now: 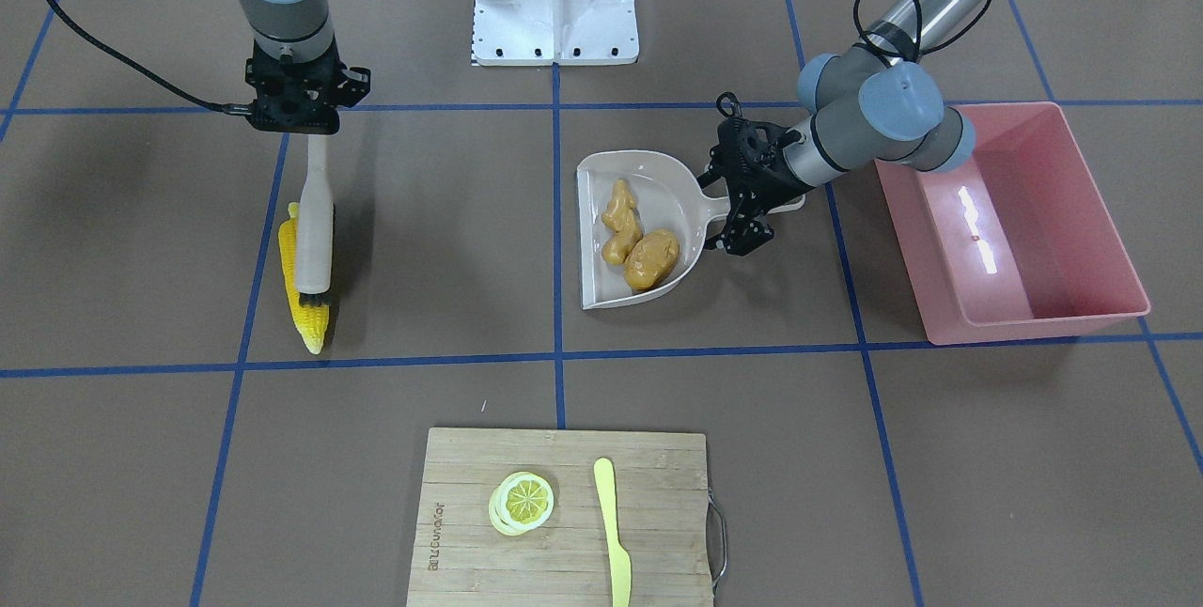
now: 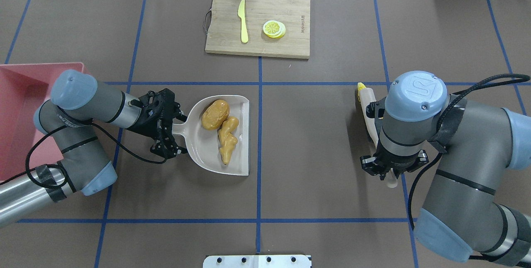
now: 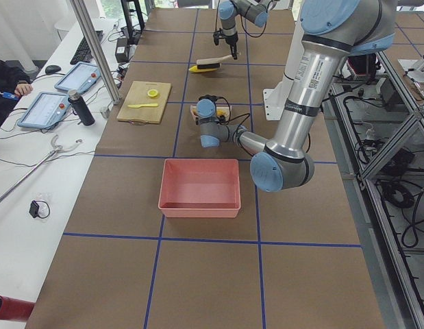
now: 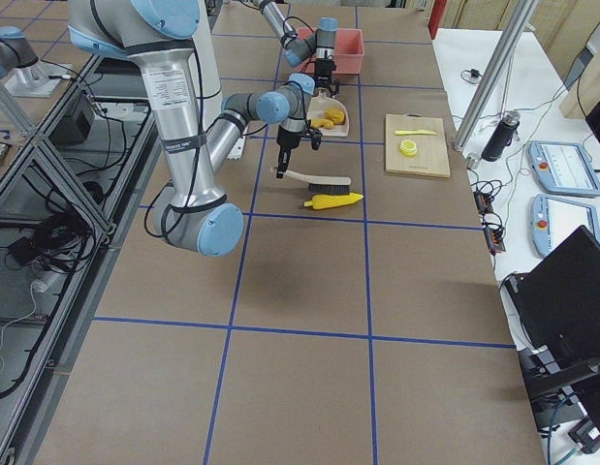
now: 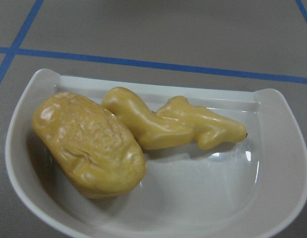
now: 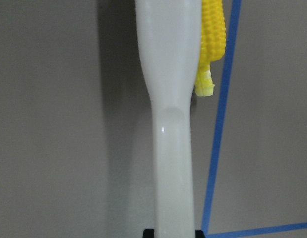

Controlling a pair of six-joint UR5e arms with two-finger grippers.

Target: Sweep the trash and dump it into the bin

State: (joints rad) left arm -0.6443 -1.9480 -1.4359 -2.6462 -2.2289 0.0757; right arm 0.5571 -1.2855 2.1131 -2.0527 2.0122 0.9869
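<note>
Overhead: the bin (image 2: 23, 87) runs off the left edge, and the left arm covers part of it. Only the tip of the corn (image 2: 361, 87) shows; the rest lies under the brush (image 2: 367, 109) and the right arm. The right gripper (image 2: 389, 171) has its fingers showing below its own wrist.

Front view: the knife (image 1: 613, 541) and board (image 1: 470, 513) are cut by the bottom edge.

Left wrist: the dustpan (image 5: 287, 163) handle is out of frame.

Side views: the lemon slice (image 3: 152, 93) is too small to read.

Seen from the table (image 2: 315, 168) centre, with 12 o'clock pointing away from the robot, the dustpan (image 2: 207, 152) lies just at 9 o'clock. The bin (image 2: 25, 81) is far out at 9 o'clock, well apart from it. In the dustpan, the potato (image 2: 215, 115) touches the ginger (image 2: 228, 133) at its 11 o'clock. At 3 o'clock the corn (image 1: 308, 320) lies against the brush (image 1: 315, 231). The board (image 2: 257, 46) sits at 12 o'clock. On it the knife (image 2: 243, 21) is at 9 o'clock of the lemon slice (image 2: 274, 28).
</note>
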